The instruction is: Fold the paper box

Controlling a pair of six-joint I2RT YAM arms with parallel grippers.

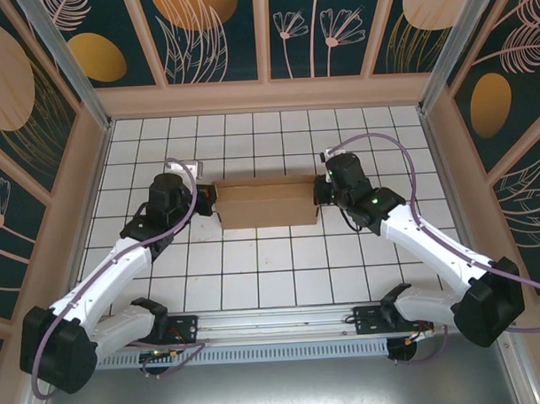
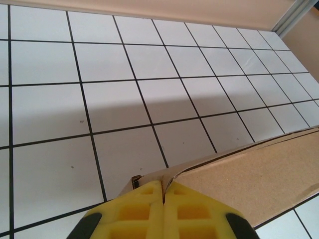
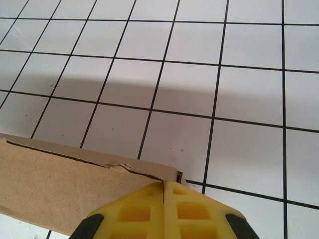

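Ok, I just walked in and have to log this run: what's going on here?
Two robot arms are handling a brown cardboard box in the middle of the tiled table. The left fingers are shut on an edge at its left end, and the right fingers are shut on an edge at its right end. The box spans between them, folding not finished.

I note a white tiled surface (image 1: 255, 273) with black grid lines, bordered by a tan wooden rim (image 1: 266, 96). Behind stand dark teal flower-painted wall panels (image 1: 220, 35).
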